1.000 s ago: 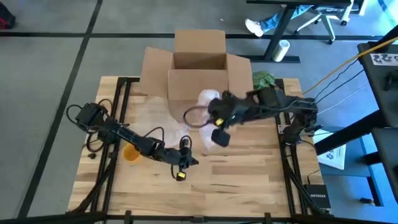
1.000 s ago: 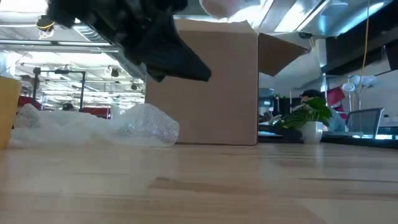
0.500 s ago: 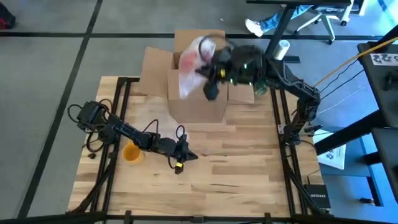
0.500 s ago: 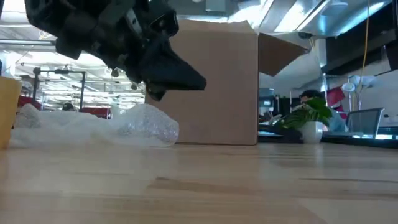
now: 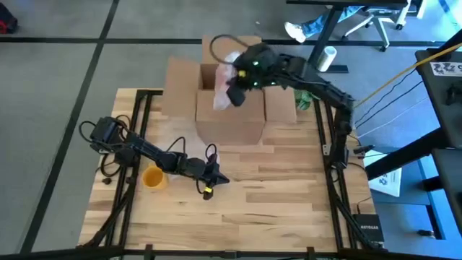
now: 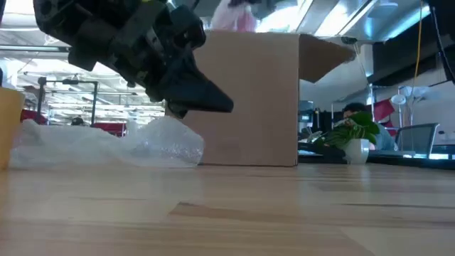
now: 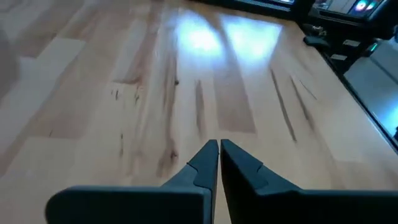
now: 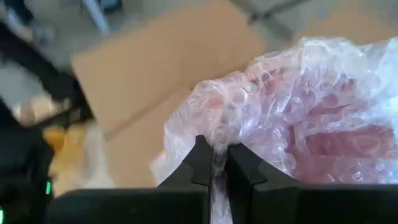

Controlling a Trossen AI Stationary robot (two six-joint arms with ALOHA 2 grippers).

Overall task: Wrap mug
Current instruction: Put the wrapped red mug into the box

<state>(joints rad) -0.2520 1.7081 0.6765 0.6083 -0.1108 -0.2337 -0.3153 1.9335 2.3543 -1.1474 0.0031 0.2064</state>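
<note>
Two arms share the table, and we take them from the left. The left gripper [image 5: 214, 180] sits low over the bare wood near the table's middle, at about 6 o'clock from the box [image 5: 229, 119]. Its fingers [image 7: 214, 163] are pressed together on nothing. Just beside that arm at its 9 o'clock stands a yellow cup [image 5: 152, 177], and loose bubble wrap [image 6: 106, 146] lies on the table [image 5: 289, 209] at the box's foot.

Further right, the right gripper [image 5: 238, 81] hangs over the open top of the box. Its fingers [image 8: 202, 163] pinch a fold of the plastic around the wrapped mug [image 5: 224, 79], a pinkish bundle. The bundle hangs from the pinch, at 9 o'clock from the gripper in the high view and directly above the opening. In the low view its top [image 6: 234, 18] shows above the box rim. We judge that the coming move turns on this: the bundle's way in is straight down. The right arm alone is placed for that, with the left well apart from it.

Against half a second ago, the bundle has settled more squarely over the opening. A second ago it was still over the table at the near side of the box. The left gripper has shifted only slightly.
</note>
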